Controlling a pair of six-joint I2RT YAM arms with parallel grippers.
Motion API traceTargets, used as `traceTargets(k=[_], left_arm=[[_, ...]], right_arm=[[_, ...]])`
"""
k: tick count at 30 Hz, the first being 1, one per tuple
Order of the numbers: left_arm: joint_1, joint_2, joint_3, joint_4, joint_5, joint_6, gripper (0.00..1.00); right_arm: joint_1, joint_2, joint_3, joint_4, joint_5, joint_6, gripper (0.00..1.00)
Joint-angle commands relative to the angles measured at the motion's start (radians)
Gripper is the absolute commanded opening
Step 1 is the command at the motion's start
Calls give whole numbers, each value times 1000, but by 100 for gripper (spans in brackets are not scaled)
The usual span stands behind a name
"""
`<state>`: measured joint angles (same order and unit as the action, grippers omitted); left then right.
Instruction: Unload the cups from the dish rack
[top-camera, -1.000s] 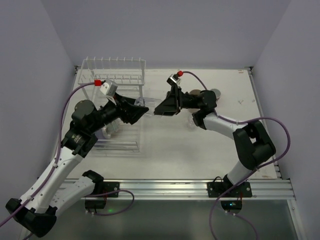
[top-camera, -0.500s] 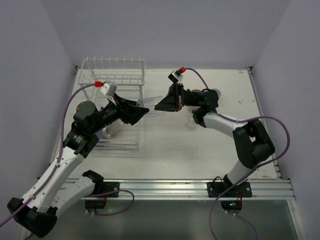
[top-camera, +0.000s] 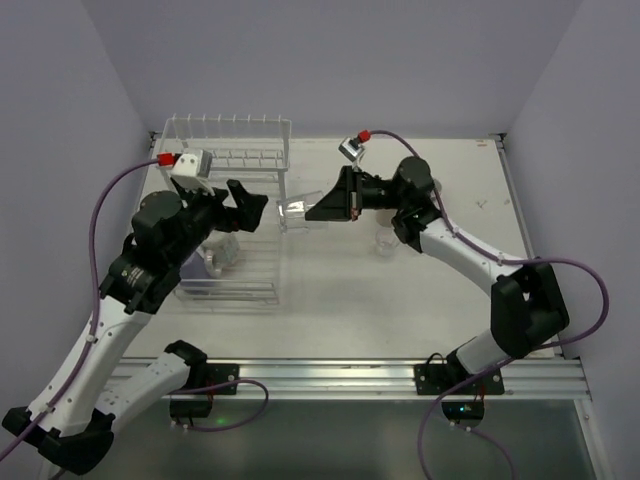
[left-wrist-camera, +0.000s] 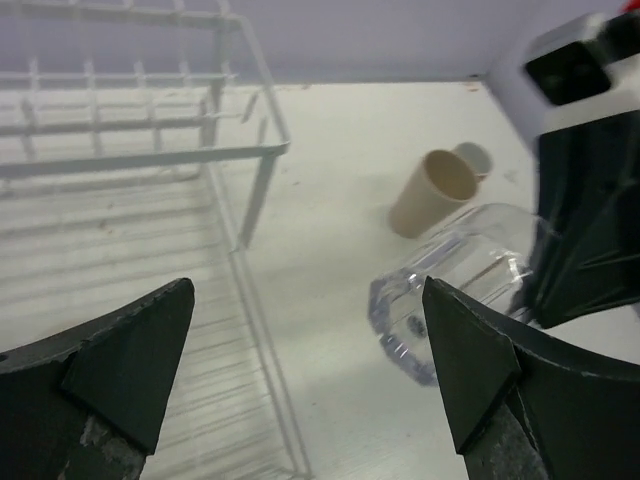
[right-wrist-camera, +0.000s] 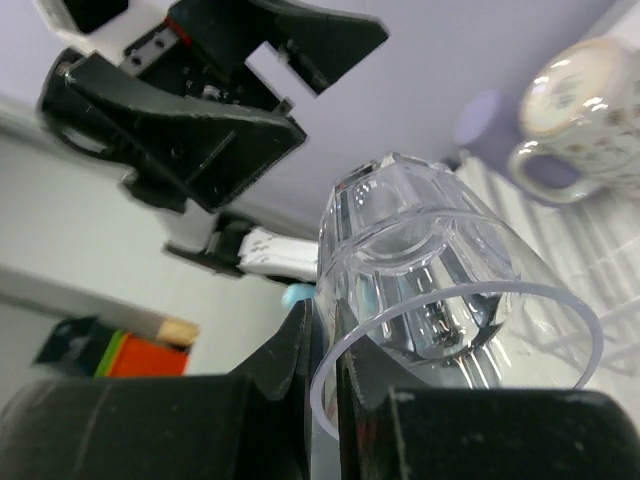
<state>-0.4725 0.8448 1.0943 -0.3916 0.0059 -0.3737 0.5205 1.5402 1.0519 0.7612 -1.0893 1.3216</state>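
The right hand (top-camera: 318, 212) was pinched shut on the rim of a small clear glass (top-camera: 292, 212), one finger inside the mouth and one outside. The glass hung on its side in the air, just off the right edge of the dish rack (top-camera: 245, 288) and not touching it. The left hand (top-camera: 250, 205) sat spread wide over the rack with nothing between its fingers, close to the base of the glass.

To my eye the job just then was carrying that glass over and setting it down. A rim pinch on smooth glass looked a thin hold, so I'd have wanted the arm to swing slowly. It should head for a bare patch of counter (top-camera: 380, 300), clear of the other glass (top-camera: 385, 243) and the tan cup (left-wrist-camera: 435, 190) already out there. I'd turn it level, bring it right down onto the surface, and only then let the fingers part. A speckled mug (right-wrist-camera: 585, 85) and a lavender cup (top-camera: 213, 264) waited in the basket.
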Motion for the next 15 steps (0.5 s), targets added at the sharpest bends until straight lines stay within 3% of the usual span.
traceTargets(k=[1, 4, 7, 15], left_arm=[[9, 36, 10, -223, -328, -11, 100], [26, 27, -17, -297, -455, -44, 100], [34, 17, -27, -345, -552, -65, 100], [40, 14, -14, -447, -636, -108, 100]], right_arm=[[-2, -65, 172, -676, 159, -506, 0], [-4, -42, 276, -949, 323, -677, 0], [-1, 1, 355, -1104, 474, -778, 0], [6, 135, 497, -1319, 819, -894, 0]])
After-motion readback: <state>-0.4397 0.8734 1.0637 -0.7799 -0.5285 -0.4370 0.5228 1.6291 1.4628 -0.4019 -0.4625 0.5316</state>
